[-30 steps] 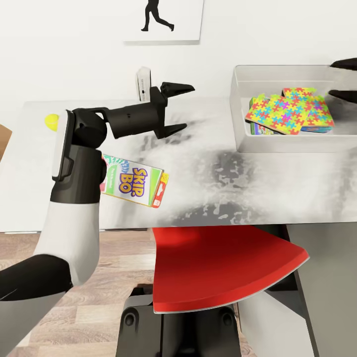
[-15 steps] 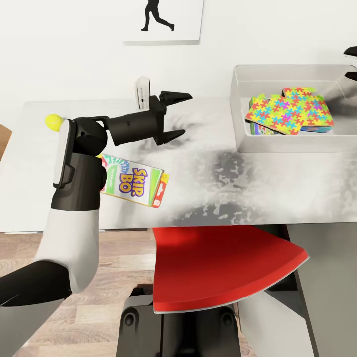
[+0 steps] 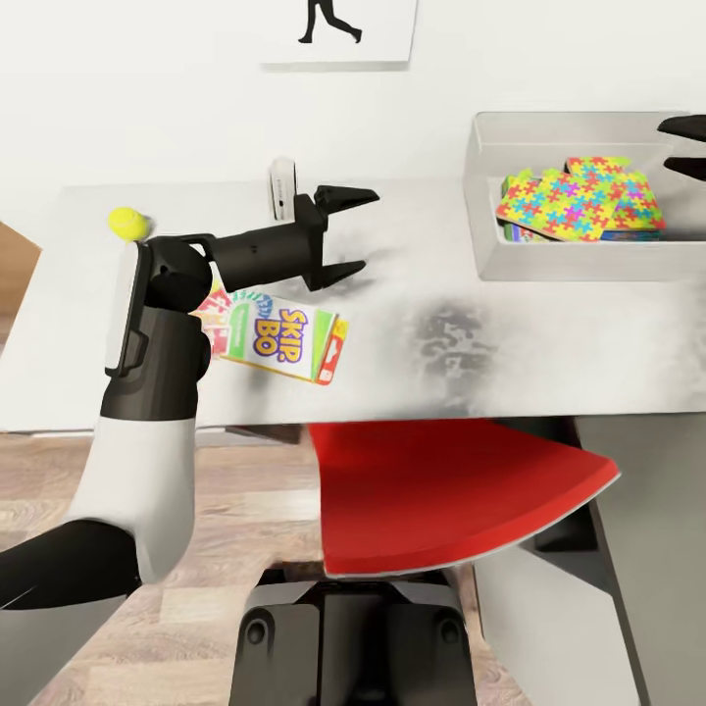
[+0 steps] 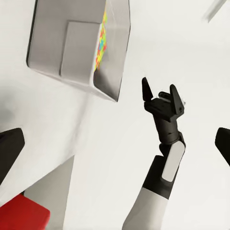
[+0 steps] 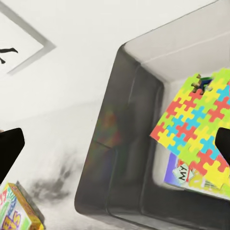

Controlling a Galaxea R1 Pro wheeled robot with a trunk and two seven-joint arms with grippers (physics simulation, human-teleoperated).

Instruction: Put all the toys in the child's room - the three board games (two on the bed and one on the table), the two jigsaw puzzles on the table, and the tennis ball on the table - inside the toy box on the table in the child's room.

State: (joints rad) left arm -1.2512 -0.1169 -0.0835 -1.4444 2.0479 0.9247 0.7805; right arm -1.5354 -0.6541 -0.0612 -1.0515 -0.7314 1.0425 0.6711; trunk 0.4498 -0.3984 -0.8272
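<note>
One SKIP BO game box (image 3: 277,337) flat on the bench (image 3: 431,333), near-left part, close to the near edge, partly under the left arm. Long axis running left-right, tilted slightly so the right end sits nearer; lettering readable from the left end, red end to the right. Corner of the same box seen in the right wrist view too (image 5: 17,213).

One tennis ball (image 3: 127,224) at the far-left of the bench, well apart from the toy box, just beyond the left arm's elbow.

One toy box (image 3: 490,250) at the far-right of the bench, long axis left-right. Inside: two jigsaw puzzles (image 3: 580,195), overlapped, lying flat, the stack skewed against the box walls. Under them at least two printed edges of game boxes (image 3: 628,234) poking out at the near side; exact count hard to tell.

Left gripper (image 3: 345,232) above the middle of the bench, pointing right toward the toy box, jaws wide apart, holding nothing. Right gripper (image 3: 684,147) at the right edge over the toy box's far-right corner, jaws spread, nothing between them.

One small white upright object (image 3: 281,186) at the far edge of the bench, behind the left gripper. One red chair (image 3: 441,500) tucked under the near edge. One silhouette print (image 3: 338,29) on the wall.
</note>
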